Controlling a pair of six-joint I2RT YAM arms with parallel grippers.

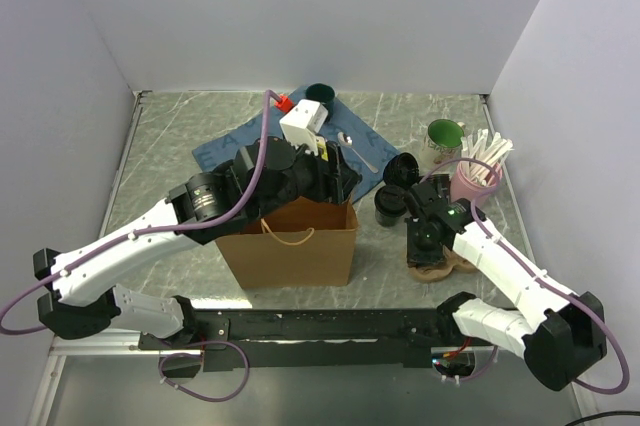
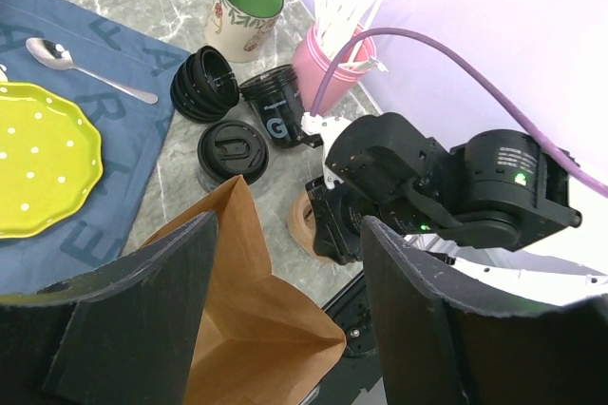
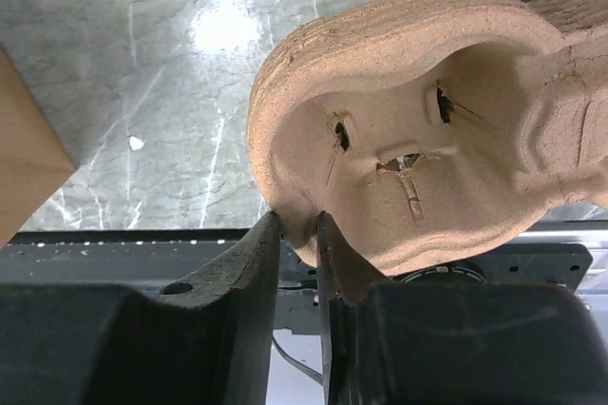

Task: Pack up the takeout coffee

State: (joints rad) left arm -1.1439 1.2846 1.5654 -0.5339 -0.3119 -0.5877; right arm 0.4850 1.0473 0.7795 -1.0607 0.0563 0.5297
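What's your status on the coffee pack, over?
Left hand open over paper bag. Right hand pinching cup carrier rim. Coffee cups loose on table beside carrier.

The place is a robotics lab's test cell, not a real café or kitchen. Plain pale panel walls (image 1: 300, 16) box in a marble-patterned table (image 1: 170, 146) on three sides. Two white-and-black arms, the left arm (image 1: 120, 246) and the right arm (image 1: 515, 276), are bolted to a black rail (image 1: 330, 324) at the near edge, with a purple cable (image 1: 264, 136) looping over each. The coffee-counter things read as staged props: a brown paper bag (image 1: 290, 251), black lidded cups (image 2: 231, 150), a pulp cup carrier (image 3: 427, 139), a green-lined mug (image 2: 242, 20), a pink cup of white sticks (image 2: 328, 67), and a blue cloth (image 2: 114, 129) with a spoon (image 2: 57, 55) and a yellow plate (image 2: 38, 158).
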